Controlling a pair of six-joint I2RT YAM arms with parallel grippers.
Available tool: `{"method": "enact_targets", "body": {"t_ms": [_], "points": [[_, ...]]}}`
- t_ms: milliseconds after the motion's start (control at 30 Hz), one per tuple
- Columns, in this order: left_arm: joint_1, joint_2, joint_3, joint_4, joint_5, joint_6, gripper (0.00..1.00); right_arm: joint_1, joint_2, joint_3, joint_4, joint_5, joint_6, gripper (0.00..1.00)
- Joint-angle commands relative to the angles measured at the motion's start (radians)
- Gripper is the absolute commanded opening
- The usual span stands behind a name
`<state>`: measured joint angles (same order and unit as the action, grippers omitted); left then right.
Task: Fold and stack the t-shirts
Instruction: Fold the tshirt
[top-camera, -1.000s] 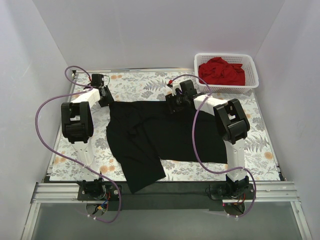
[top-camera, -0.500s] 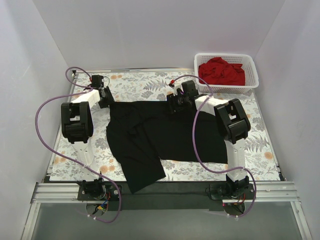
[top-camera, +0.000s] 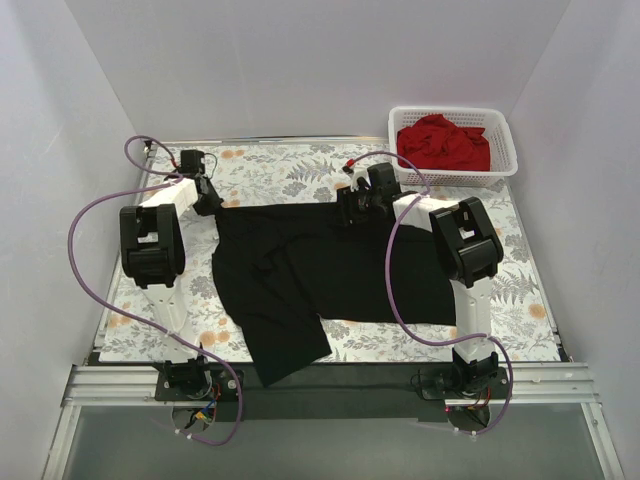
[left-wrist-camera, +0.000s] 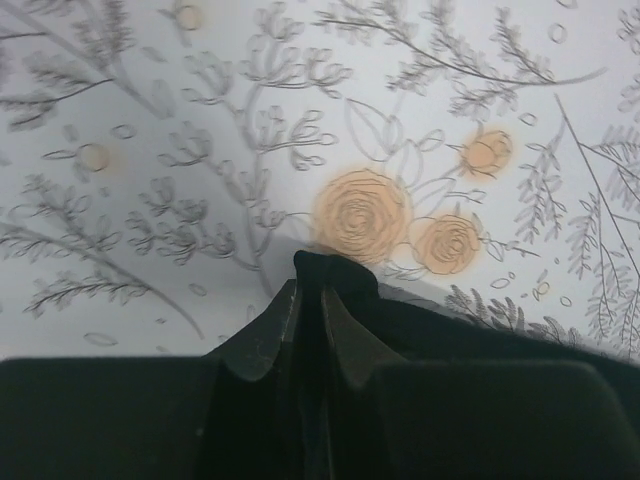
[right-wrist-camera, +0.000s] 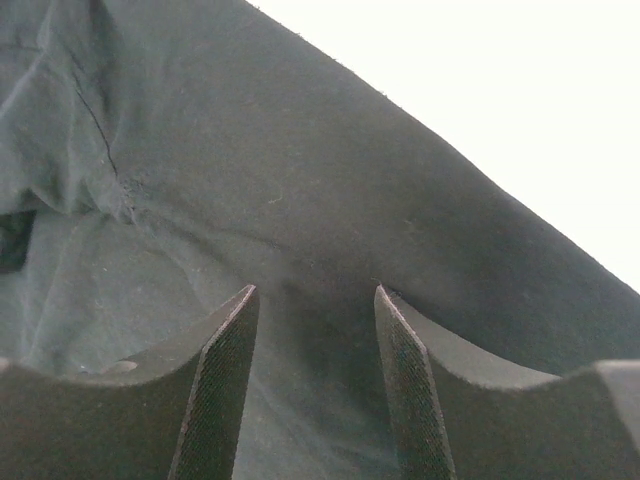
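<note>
I count two t-shirts, two hands and one basket. The black t-shirt (top-camera: 330, 275) lies spread, somewhat rumpled, across the middle of the flowered worktop (top-camera: 280, 165), with one flap reaching toward the near edge. The red t-shirt (top-camera: 442, 142) sits bunched inside the white basket (top-camera: 500, 172) at the far right corner, well apart from the black one, so I judge it is waiting its turn. My left hand (top-camera: 207, 195) is at the far left corner of the black shirt. On its wrist view the two fingers are pressed together with a small peak of black cloth pinched between them, so I read it as clamped on that corner. My right hand (top-camera: 352, 205) is at the same far edge, further right. Its fingers (right-wrist-camera: 225, 370) stand apart over the dark fabric, just inside the hem, with nothing gripped. Both hands sit along one edge, I think, because the shirt has to be straightened out flat to fold cleanly. One corner is secured and my right hand is open partway along the edge, so the fold itself is not yet begun, and nothing is stacked.
</note>
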<state>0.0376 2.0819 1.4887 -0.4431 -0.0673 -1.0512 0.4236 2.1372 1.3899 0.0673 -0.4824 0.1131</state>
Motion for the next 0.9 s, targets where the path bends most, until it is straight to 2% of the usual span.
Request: {"method": "enact_targets", "body": {"t_ms": [0,133,300,367,400,433,467,533,633,733,867], "points": [[0.067,-0.124,0.028,-0.06,-0.124,-0.134,0.05,-0.037,0.035,-0.078,-0.051,0.076,0.051,0.49],[0.099,-0.236,-0.056,0.006,-0.132,-0.286,0.06,-0.072,0.035,-0.118,-0.029,0.076,0.115,0.49],[0.099,-0.367,-0.175,0.156,-0.135,-0.328,0.08,-0.085,0.029,-0.129,-0.017,0.065,0.128,0.49],[0.1,-0.379,-0.209,0.201,-0.147,-0.329,0.11,-0.086,0.026,-0.13,-0.014,0.061,0.128,0.49],[0.102,-0.382,-0.217,0.21,-0.154,-0.329,0.17,-0.086,0.026,-0.131,-0.011,0.059,0.131,0.49],[0.1,-0.379,-0.226,0.222,-0.152,-0.328,0.34,-0.086,0.024,-0.132,-0.009,0.051,0.131,0.49],[0.102,-0.373,-0.234,0.224,-0.152,-0.325,0.39,-0.086,0.023,-0.132,-0.009,0.048,0.131,0.49],[0.105,-0.361,-0.243,0.224,-0.14,-0.323,0.58,-0.086,0.018,-0.131,-0.004,0.039,0.131,0.49],[0.105,-0.368,-0.28,0.25,-0.111,-0.325,0.76,-0.086,0.013,-0.12,-0.004,0.033,0.126,0.49],[0.105,-0.365,-0.314,0.28,-0.053,-0.291,0.76,-0.091,0.007,-0.114,-0.004,0.033,0.126,0.49],[0.105,-0.332,-0.327,0.276,0.024,-0.242,0.69,-0.1,0.009,-0.106,-0.004,0.028,0.126,0.49]]}}
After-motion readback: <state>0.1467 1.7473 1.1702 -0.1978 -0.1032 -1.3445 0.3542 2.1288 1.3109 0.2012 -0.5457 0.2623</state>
